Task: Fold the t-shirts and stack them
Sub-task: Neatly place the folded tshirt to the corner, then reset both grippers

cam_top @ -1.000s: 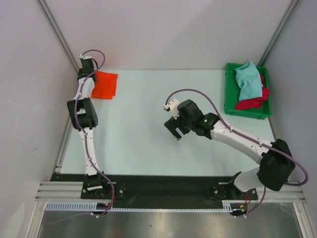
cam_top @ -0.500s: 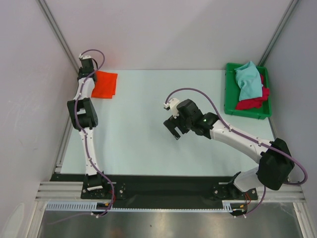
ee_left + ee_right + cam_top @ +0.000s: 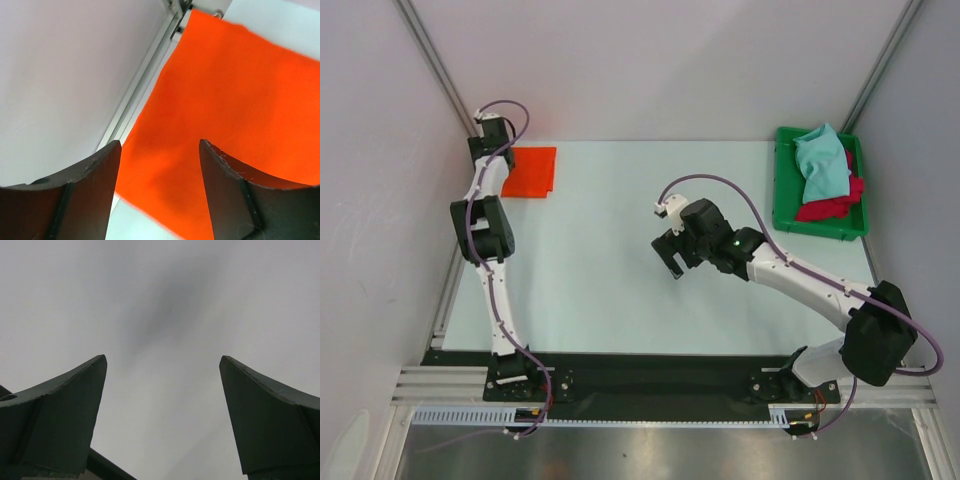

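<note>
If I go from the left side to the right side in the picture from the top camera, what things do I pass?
left arm → orange t-shirt → right tool → green tray → teal t-shirt, lying in that tray

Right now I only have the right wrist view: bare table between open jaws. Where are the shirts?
Observer: Two sit in the green tray at the far right corner of the table, the teal shirt on top of the red shirt.
Operator: And the orange one?
Observer: The orange shirt lies folded flat at the far left corner, away from the tray.
Operator: Is the left arm holding it?
Observer: No. The left wrist view shows its jaws open over the cloth, not closed on it.
</note>
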Robot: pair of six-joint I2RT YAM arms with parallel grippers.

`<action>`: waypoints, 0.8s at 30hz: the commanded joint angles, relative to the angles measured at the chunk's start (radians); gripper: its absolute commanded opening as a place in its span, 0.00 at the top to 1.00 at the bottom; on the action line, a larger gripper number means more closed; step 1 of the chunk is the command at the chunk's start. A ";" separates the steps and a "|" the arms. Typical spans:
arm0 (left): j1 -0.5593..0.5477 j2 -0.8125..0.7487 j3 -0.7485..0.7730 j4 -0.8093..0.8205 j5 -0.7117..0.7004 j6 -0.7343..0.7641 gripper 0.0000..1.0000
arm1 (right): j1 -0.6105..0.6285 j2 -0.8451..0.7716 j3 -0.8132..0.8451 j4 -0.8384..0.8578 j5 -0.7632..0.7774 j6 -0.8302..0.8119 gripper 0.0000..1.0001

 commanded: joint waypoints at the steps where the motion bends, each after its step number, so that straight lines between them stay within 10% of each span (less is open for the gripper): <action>1: 0.005 -0.197 -0.041 -0.036 -0.047 -0.021 0.31 | -0.030 -0.057 -0.018 0.055 -0.028 0.043 0.00; 10: -0.005 -0.530 -0.472 -0.081 0.051 -0.207 0.32 | -0.047 -0.118 -0.061 0.067 -0.068 0.089 0.00; 24: -0.010 -0.964 -1.049 0.009 0.577 -0.437 0.47 | -0.088 -0.351 -0.288 0.184 -0.033 0.281 0.00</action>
